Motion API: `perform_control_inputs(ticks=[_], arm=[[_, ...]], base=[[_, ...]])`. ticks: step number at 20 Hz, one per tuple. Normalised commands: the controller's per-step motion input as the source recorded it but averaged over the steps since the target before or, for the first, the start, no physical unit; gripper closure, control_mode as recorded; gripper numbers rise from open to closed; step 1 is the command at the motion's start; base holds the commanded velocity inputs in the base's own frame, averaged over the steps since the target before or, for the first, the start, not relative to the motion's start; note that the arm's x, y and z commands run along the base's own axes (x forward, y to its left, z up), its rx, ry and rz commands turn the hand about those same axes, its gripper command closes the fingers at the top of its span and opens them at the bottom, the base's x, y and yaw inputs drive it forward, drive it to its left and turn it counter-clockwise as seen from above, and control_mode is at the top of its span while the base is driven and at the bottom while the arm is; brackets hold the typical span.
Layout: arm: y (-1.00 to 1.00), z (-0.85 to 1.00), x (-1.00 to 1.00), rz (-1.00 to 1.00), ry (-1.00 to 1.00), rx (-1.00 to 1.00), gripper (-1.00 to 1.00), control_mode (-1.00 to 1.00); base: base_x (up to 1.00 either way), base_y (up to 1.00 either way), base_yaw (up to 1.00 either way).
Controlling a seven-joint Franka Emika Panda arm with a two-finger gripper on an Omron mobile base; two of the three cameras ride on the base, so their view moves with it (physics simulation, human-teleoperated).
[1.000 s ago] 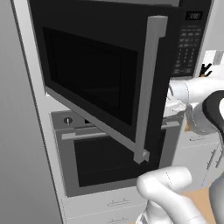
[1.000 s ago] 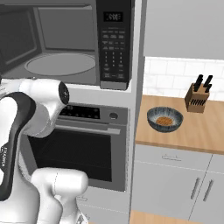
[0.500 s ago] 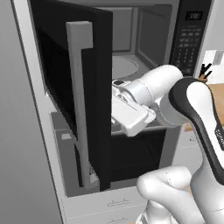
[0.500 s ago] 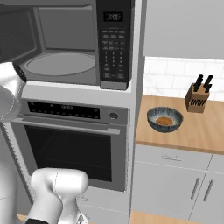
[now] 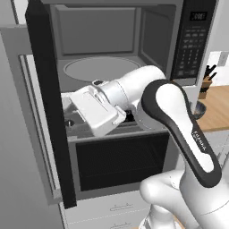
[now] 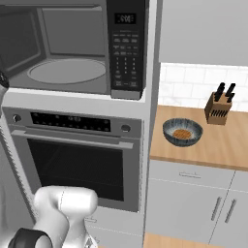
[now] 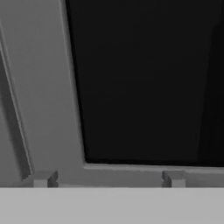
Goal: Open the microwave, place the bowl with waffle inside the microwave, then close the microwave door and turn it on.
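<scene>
Kitchen wall units are filling our views, with the microwave (image 6: 72,48) sitting above the oven (image 6: 75,160), its cavity and round turntable (image 5: 103,69) showing, and the microwave door (image 5: 49,107) standing swung wide open, edge-on at the left. We are holding our gripper (image 7: 107,180) with its jaws spread and nothing between them, the two fingertips (image 7: 41,179) pointing at the door's dark window. Off to the right, the bowl (image 6: 182,132) with the waffle is sitting on the wooden counter (image 6: 227,145) near the knife block (image 6: 219,107), well apart from the microwave.

Kitchen, built-in microwave (image 6: 72,48), oven (image 6: 77,160), knife block (image 6: 219,107)
</scene>
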Motion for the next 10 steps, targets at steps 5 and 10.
perform_control_inputs(ticks=[5,10], arm=[[0.64,-0.11,0.18,-0.24,0.02,-0.03,-1.00,-1.00],[0.29,0.00,0.15,-0.20,0.10,0.00,-1.00,-1.00]], base=[[0.00,0.00,0.00],[0.00,0.00,0.00]])
